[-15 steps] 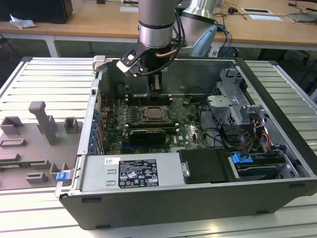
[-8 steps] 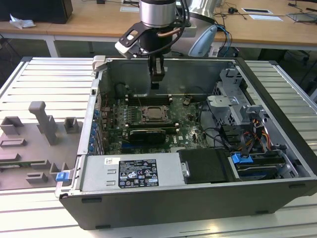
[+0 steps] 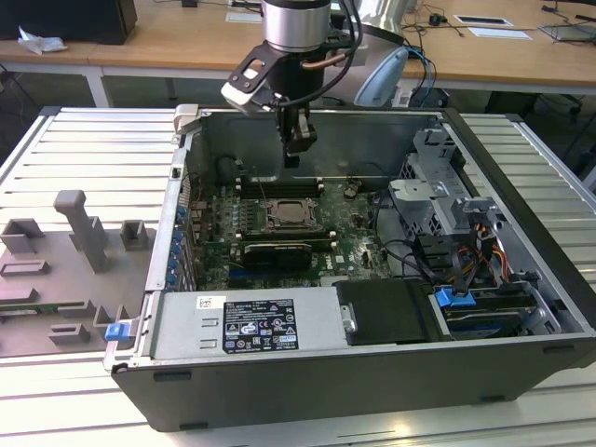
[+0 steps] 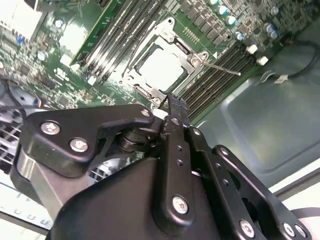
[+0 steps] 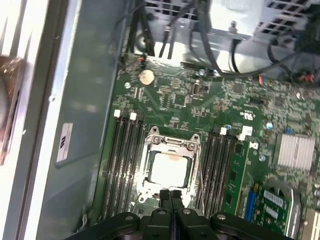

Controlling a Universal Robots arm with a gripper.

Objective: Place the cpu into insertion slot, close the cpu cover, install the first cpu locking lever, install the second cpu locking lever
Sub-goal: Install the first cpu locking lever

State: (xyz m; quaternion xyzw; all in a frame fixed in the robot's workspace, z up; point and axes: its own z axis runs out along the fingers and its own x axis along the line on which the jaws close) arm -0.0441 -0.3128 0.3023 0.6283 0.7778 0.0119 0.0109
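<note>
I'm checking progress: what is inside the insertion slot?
The cpu sits in the insertion slot, its pale metal top showing through the window of the cpu cover. Whatever lies beneath the cpu is covered by it.

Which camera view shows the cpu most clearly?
The first wrist view: the cpu faces the camera almost squarely. The second wrist view shows it at a slant; the exterior view shows it from afar, inside the computer case.
</note>
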